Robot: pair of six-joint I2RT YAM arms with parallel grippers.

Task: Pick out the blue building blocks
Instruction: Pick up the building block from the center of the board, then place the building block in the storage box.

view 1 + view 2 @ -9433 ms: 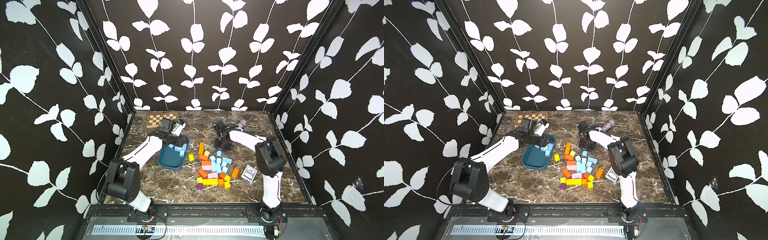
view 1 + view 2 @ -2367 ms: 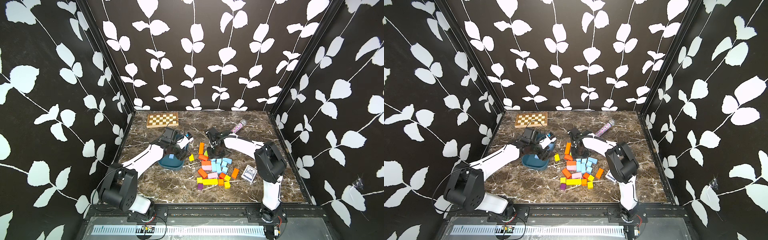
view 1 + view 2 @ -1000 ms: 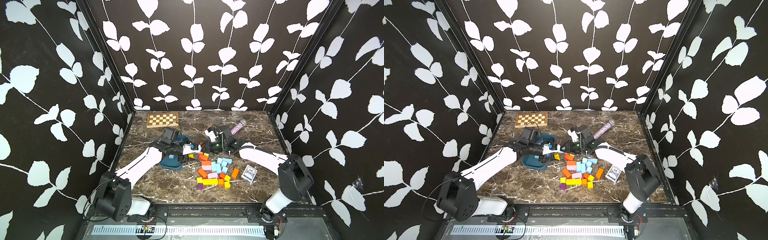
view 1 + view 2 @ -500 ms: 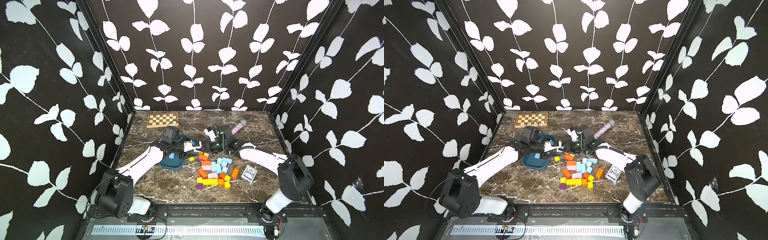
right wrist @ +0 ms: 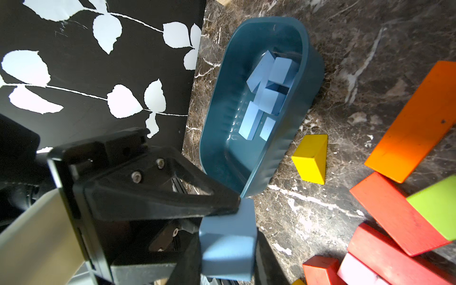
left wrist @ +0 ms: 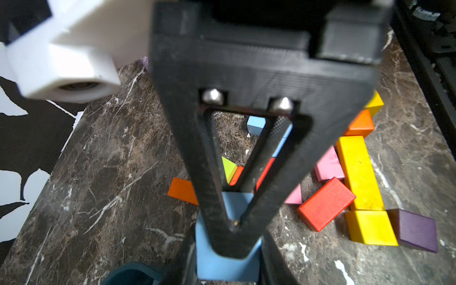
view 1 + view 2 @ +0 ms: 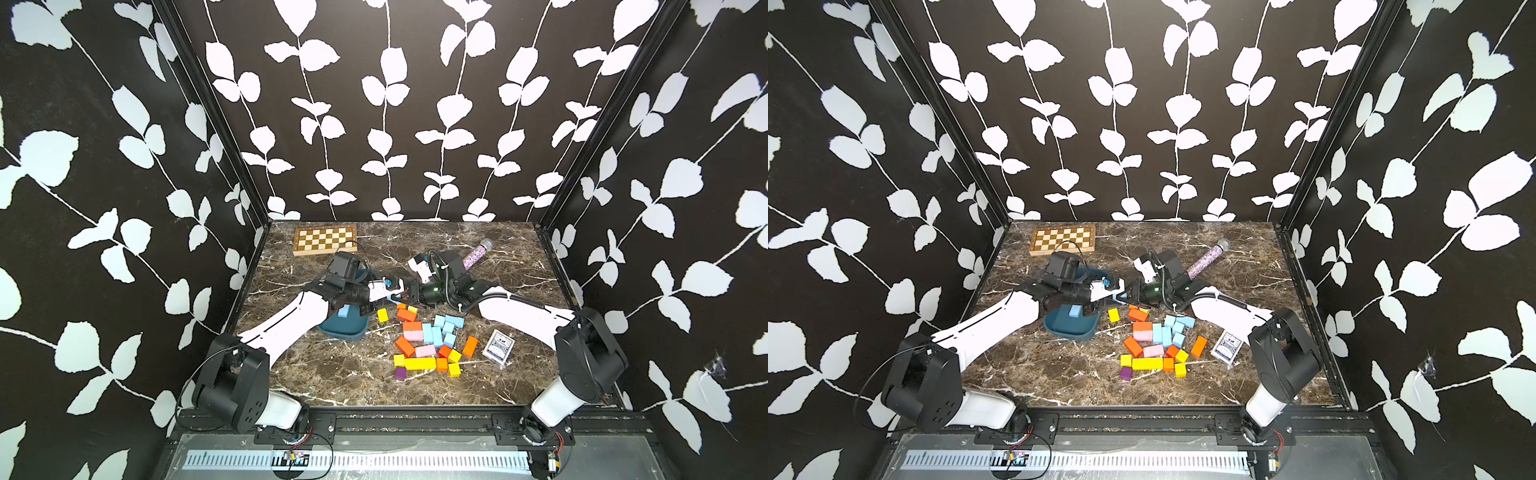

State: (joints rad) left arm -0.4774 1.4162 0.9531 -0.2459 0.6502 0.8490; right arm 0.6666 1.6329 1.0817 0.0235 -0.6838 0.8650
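- Two arms in play. The left gripper (image 7: pixel 395 294) and right gripper (image 7: pixel 407 296) meet nose to nose over the middle of the table (image 7: pixel 353 374).
- Left gripper: jaws narrow, pinched on the held blue block (image 5: pixel 227 241), which hangs clear of the surface.
- Right gripper: its fingers flank that same block. Whether they press on it or sit slack, I cannot tell.
- Blue building blocks (image 7: pixel 436 334): one is in the air and five show inside the tray (image 5: pixel 278 153) in the right wrist view. About six lie loose, close together, at five o'clock from the table's centre.
- The other colours are spread from five to six o'clock. There are five yellow blocks (image 7: pixel 420 363), roughly seven orange blocks (image 7: pixel 470 346), two pink blocks (image 7: pixel 412 335), one purple block (image 7: pixel 400 373) and one lime block (image 5: pixel 431 207).
- One teal tray sits at nine o'clock, partly under the left arm.
- One chessboard (image 7: pixel 325 245) lies at eleven o'clock, one glittery microphone (image 7: pixel 477 252) at one o'clock and one deck of cards (image 7: pixel 498 348) at four o'clock.
- The surface is dark brown marble with white veins.
- The room has three black walls (image 7: pixel 374 124) covered in white leaf vines, with black posts in the far corners.
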